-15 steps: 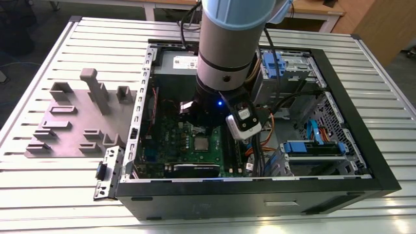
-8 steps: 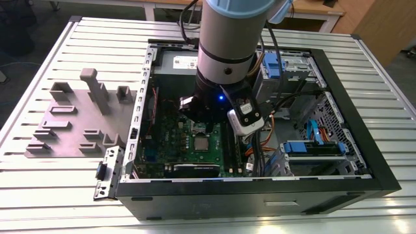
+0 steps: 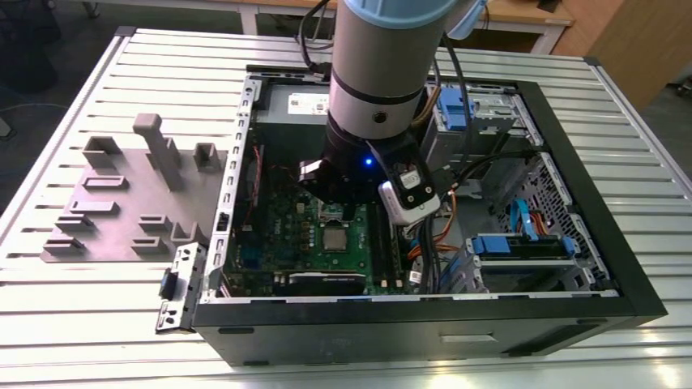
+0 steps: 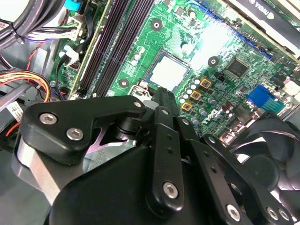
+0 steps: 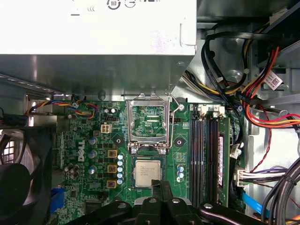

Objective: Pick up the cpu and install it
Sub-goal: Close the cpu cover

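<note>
Exterior view first: the arm reaches straight down into the open PC case, which lies on its side on a slotted metal table. The gripper hangs low over the motherboard. The cpu sits flat on the board, just past the jaw tips. A grey plate with blocks on it lies on the table outside the case, well away from the jaws.

Second wrist view: the gripper takes up the foreground, all black linkages, and the jaws look closed on each other with nothing between them. The cpu is right beyond the tips, silver top up, square in its socket on the motherboard. The RAM slots run along one side of it. A black fan sits off to the other side of the jaws.

First wrist view: same deal, the gripper comes to one narrow point, so closed and empty. The cpu is just off that point, seated in the socket. The shiny frame is swung open on the far side of the cpu from the jaws. The power supply is farther out again. The RAM slots sit beside the cpu and the cables bunch up beyond them.
</note>
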`<state>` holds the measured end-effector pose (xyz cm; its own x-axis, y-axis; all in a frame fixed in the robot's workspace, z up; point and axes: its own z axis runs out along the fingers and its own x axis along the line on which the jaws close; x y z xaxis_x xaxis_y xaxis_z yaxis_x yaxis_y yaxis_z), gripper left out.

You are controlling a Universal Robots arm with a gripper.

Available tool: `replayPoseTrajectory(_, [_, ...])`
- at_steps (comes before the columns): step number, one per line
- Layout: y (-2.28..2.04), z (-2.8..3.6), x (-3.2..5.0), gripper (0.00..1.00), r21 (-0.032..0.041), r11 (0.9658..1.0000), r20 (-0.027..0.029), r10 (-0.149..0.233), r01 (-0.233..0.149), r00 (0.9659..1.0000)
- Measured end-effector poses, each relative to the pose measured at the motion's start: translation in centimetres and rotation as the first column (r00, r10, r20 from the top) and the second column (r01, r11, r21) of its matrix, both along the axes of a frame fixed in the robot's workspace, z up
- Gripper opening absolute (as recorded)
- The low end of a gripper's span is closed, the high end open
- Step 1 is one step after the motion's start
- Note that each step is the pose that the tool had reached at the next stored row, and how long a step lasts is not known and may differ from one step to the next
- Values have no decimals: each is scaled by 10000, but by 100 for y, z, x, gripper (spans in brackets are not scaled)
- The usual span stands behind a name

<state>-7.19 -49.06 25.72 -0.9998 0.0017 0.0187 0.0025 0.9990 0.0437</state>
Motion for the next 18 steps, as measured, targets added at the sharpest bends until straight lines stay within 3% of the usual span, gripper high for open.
replayPoseTrajectory(9, [0,0,5,11,-1,10000,2,0,0,10000])
replayPoseTrajectory(18, [0,-4,81,11,-1,10000,2,2,-2,10000])
